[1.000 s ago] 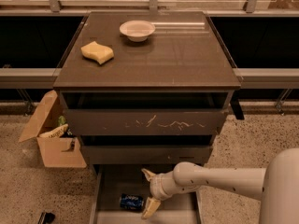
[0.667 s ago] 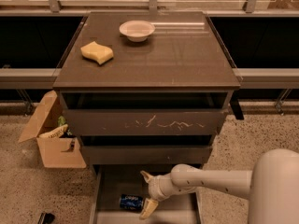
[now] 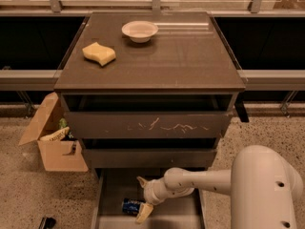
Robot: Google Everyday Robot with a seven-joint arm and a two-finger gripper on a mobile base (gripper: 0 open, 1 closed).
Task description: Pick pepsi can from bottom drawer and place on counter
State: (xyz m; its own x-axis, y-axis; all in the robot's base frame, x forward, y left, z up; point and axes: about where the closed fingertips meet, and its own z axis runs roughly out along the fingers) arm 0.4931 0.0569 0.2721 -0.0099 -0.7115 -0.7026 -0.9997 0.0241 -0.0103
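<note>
Gripper: (image 3: 140, 199) low in the drawer (image 3: 112, 191), at the end of the white arm (image 3: 209, 180) that reaches in from the right
Pincer: spread wide, empty; one pale finger (image 3: 142, 181) points up and left, the other lies just at the can's right end
Can (image 3: 131, 206): on its side on the drawer floor, near the front, left of the wrist; whether the lower finger touches it I cannot tell
Drawer: lowest of three, pulled well out
Counter (image 3: 181, 66): dark brown top with a yellow sponge (image 3: 99, 54) at left and a pale bowl (image 3: 139, 31) near the back
Scratched drawer (image 3: 147, 125): top one, slightly out
Box (image 3: 57, 151): cardboard, flap open, on the floor left of the cabinet
</note>
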